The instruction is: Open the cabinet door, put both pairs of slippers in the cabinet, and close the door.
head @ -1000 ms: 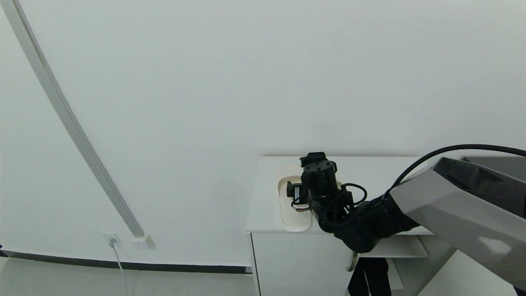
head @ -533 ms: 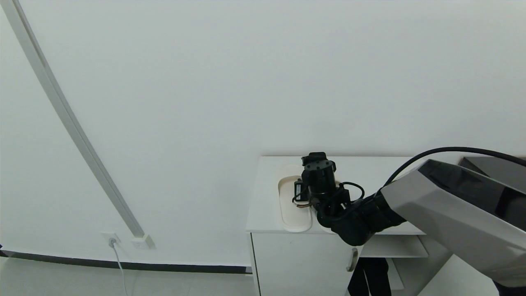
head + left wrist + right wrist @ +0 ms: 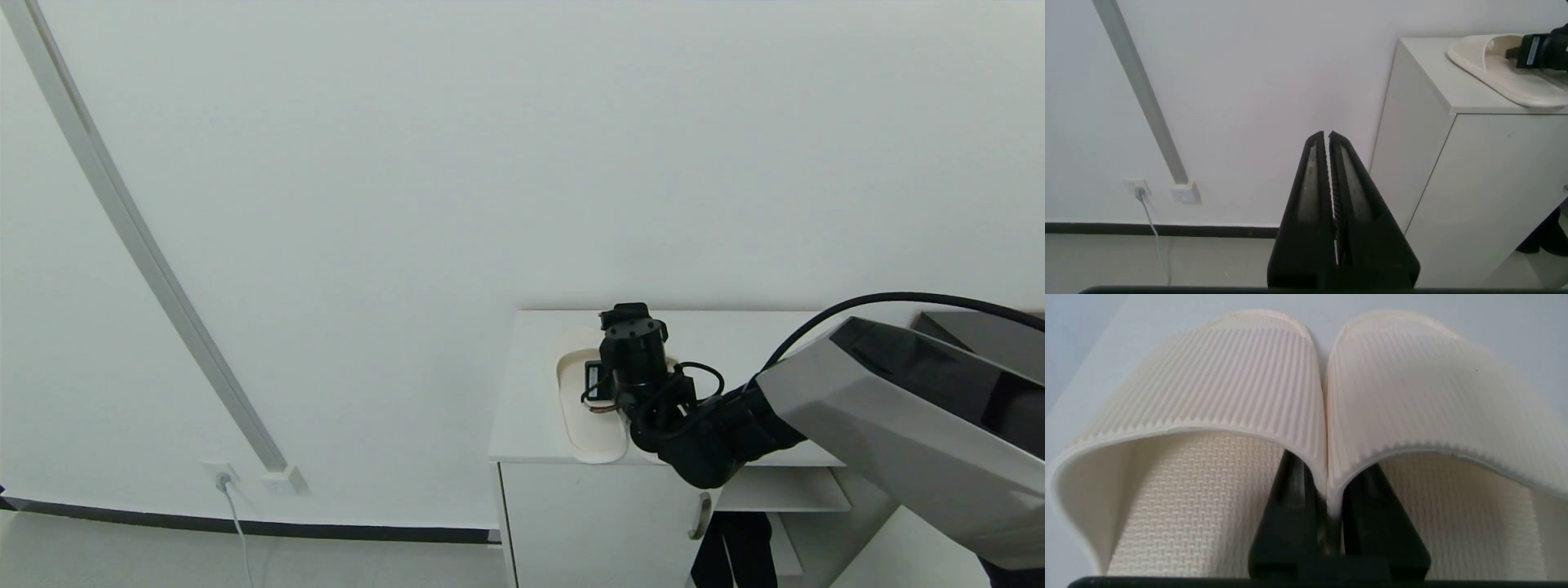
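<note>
Having nudged the cream slippers (image 3: 584, 425) slightly rightward atop the cabinet (image 3: 531, 392), keep the right pincer (image 3: 1327, 502) clamped on their touching strap edges and lift level, leaving the closed, empty left pincer (image 3: 1329, 196) low.

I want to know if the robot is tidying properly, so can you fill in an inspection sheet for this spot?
Surface: white cabinet top, with the slippers toward its left end.
Job's things: cream slippers, one pair, side by side on the top; cabinet door with the handle looks shut.
Clutter: nothing seen.
Claws: right claw has a finger inside each slipper, pinching their inner sides together; left claw shut, holding nothing, in the air beside the cabinet.
Cables: black cable looped at the right wrist; white cord hanging from a wall socket.
Surroundings: white wall with a slanted strip; pale floor.
</note>
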Controlling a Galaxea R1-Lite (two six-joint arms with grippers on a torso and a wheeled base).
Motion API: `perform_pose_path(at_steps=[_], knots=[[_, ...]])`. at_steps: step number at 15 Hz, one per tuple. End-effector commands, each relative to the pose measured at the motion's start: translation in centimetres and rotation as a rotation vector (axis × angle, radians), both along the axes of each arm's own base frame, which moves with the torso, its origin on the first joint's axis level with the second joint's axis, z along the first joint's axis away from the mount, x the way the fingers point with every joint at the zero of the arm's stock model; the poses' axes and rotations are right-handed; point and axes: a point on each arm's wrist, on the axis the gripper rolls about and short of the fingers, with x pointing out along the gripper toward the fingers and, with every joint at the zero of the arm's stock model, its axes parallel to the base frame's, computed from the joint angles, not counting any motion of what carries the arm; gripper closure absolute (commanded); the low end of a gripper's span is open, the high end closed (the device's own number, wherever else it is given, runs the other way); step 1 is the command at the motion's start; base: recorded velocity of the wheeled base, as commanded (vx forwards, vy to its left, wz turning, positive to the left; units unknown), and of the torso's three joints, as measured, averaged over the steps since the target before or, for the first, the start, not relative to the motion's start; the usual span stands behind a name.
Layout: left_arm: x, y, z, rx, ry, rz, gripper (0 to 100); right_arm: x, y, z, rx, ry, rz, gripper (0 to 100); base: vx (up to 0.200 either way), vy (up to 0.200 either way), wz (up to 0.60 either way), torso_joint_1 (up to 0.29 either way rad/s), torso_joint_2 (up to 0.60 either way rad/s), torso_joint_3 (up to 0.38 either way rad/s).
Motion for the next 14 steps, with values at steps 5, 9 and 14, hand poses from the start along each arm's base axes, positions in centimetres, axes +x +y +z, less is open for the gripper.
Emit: perform_pose_path(at_steps=[5, 9, 14], knots=[[0.0, 0.0, 0.0, 0.000, 0.001, 0.002, 100, -5.1, -2.5, 4.4, 0.026, 0.014, 0.125, 100, 0.000, 0.000, 0.00, 0.000, 0.00, 0.000], [0.0, 0.0, 0.0, 0.000, 0.001, 0.002, 100, -9.6, -5.0, 6.2, 0.041, 0.039, 0.205, 100, 0.000, 0.000, 0.00, 0.000, 0.00, 0.000], [0.0, 0.0, 0.0, 0.002, 0.001, 0.001, 100, -14.4, -6.8, 5.8, 0.052, 0.055, 0.322, 100, 0.000, 0.000, 0.00, 0.000, 0.00, 0.000]])
